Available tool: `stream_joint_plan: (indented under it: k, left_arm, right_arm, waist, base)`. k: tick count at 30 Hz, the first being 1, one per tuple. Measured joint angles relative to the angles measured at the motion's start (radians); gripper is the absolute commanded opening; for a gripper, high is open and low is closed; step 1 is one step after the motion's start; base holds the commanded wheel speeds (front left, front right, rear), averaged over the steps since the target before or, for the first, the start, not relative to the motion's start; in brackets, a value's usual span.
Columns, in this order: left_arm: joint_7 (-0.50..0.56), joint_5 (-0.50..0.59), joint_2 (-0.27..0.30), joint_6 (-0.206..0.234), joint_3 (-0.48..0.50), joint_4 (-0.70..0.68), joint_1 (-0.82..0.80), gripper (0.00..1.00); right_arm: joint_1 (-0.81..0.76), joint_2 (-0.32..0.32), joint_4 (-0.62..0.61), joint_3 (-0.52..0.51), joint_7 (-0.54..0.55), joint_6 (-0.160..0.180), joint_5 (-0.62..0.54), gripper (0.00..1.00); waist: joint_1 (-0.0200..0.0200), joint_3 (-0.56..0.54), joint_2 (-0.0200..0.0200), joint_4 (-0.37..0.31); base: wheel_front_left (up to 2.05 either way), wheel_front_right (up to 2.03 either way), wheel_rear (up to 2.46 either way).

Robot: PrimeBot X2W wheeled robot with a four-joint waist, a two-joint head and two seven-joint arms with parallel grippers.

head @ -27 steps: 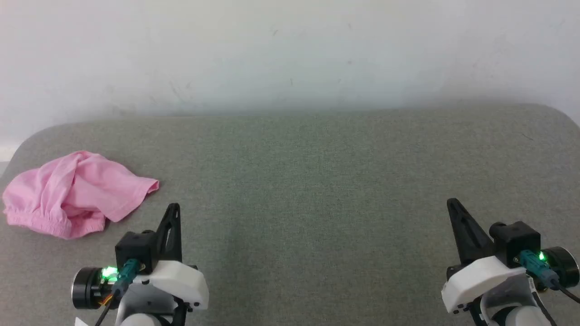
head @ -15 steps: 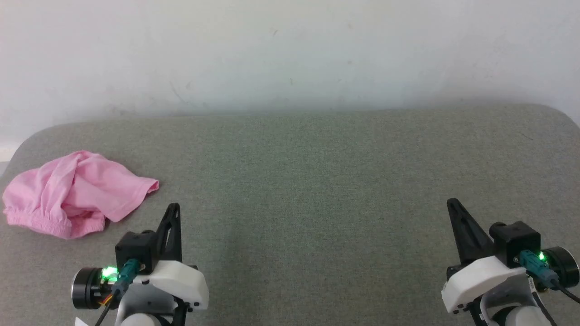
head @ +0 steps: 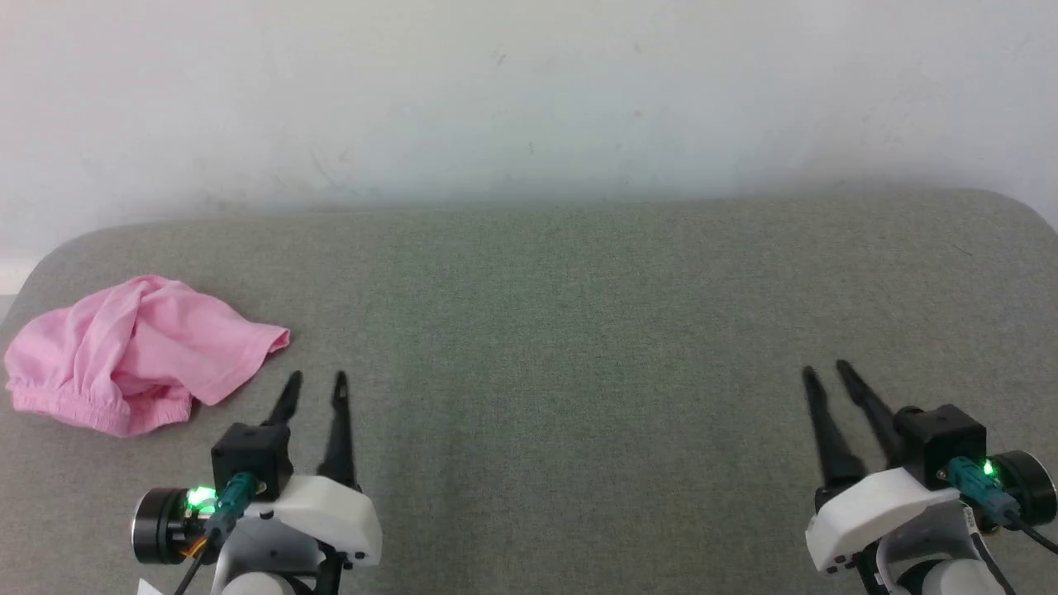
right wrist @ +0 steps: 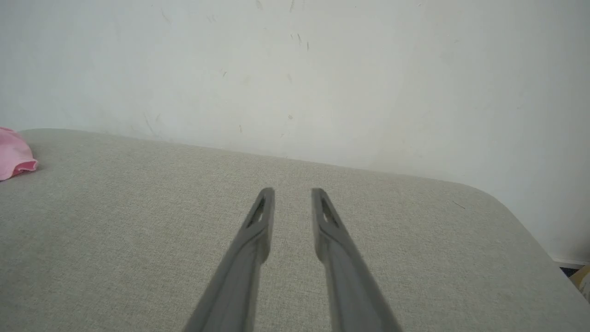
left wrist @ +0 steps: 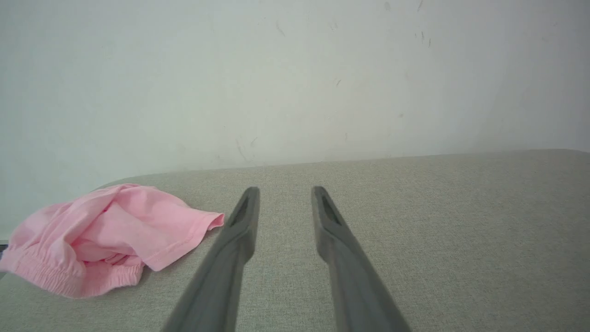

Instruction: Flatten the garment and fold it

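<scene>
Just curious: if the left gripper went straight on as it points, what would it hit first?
The left gripper would probably reach the wall first; the garment lies just left of its line, though depth is unclear.

Pink shorts [head: 132, 355] lie bunched at the left edge of the frame, gathered waistband along their lower side, one hem poking right. They rest on the grey fabric bench [head: 562, 330]. At lower left the left hand [head: 316, 378] has its two dark fingers parted, tips just right of the shorts, not touching. At lower right the right hand [head: 824, 368] is parted too, well apart from the shorts.
</scene>
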State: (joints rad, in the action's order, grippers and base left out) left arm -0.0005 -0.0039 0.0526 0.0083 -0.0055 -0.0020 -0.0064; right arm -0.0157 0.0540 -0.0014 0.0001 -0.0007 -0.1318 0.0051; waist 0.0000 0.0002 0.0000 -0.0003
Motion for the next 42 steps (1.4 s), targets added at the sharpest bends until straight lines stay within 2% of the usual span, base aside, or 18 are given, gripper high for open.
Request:
stream_joint_plan:
  k: [21,42]
  left_arm:
    - [-0.037,-0.052,0.000,0.000,-0.016,0.017,-0.001,1.00]
    - [-0.083,-0.114,0.000,0.002,-0.016,0.032,-0.016,1.00]
  right_arm:
    - [0.000,0.000,0.019,-0.002,-0.038,0.000,0.031,1.00]
    - [0.001,0.000,0.009,0.003,-0.073,0.000,0.031,1.00]
  waist:
    - [0.0000,0.004,0.0000,0.027]
    - [0.0000,0.013,0.0000,0.147]
  base:
    - [0.00,0.00,0.00]
    - [0.00,0.00,0.00]
